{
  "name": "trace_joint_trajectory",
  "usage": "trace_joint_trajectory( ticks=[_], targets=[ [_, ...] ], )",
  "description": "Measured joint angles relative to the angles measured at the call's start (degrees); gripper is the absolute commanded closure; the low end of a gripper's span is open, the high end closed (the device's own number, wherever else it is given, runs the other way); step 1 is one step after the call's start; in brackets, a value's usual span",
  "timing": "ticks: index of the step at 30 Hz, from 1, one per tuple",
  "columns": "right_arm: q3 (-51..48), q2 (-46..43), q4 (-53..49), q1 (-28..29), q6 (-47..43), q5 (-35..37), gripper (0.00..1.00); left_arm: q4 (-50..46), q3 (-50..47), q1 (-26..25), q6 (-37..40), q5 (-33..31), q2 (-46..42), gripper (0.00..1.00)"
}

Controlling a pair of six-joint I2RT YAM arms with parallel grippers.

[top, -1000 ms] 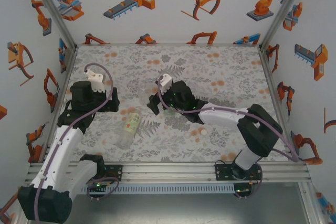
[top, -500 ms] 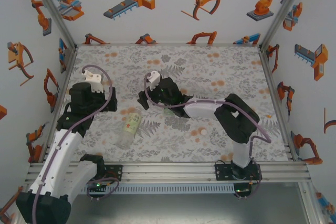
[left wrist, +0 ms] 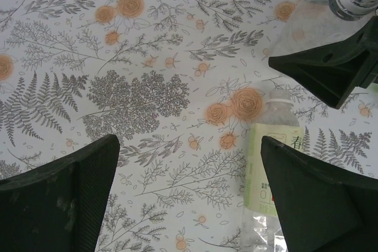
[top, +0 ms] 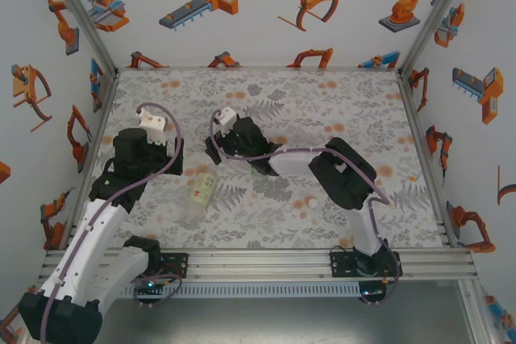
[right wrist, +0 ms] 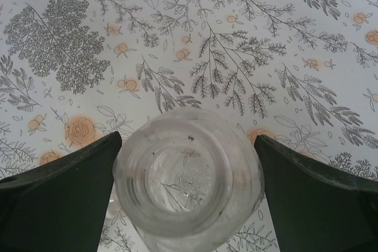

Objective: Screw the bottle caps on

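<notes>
A nearly plain clear bottle (right wrist: 189,181) fills the space between my right gripper's (right wrist: 188,140) fingers, seen end-on, and both pads are closing in on its sides. In the left wrist view the same bottle (left wrist: 319,25) stands upright on the cloth, open neck to the upper right. My left gripper (left wrist: 190,146) stands open over bare cloth. The yellow-green labelled bottle (left wrist: 258,175) lies just inside its right finger. From above, that bottle (top: 197,193) lies uncapped between the left gripper (top: 171,153) and right gripper (top: 216,149). One white bottle cap (top: 309,201) lies to the right.
The floral tablecloth (top: 339,110) covers the table inside white printed walls. The right arm's forearm (top: 294,160) stretches low across the middle. A metal rail (top: 258,259) runs along the near edge.
The right arm has swung left across the table, carrying its gripper close to the left gripper, and its fingers have narrowed. The left arm has shifted only slightly.
</notes>
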Motion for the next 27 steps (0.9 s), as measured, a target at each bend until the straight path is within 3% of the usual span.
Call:
trace_joint_trajectory(
  ticks=[18,27],
  targets=[
    [2.1,0.1,-1.7,0.0,0.3,1.5,0.48,-0.5,0.0,-0.7,0.3,-0.6,-0.2,0.03],
    [-0.6,-13.7,-11.5,0.0,1.3,3.1,0.52,-3.8,2.6,-0.7,-0.7,6.2,-1.6,0.03]
  ],
)
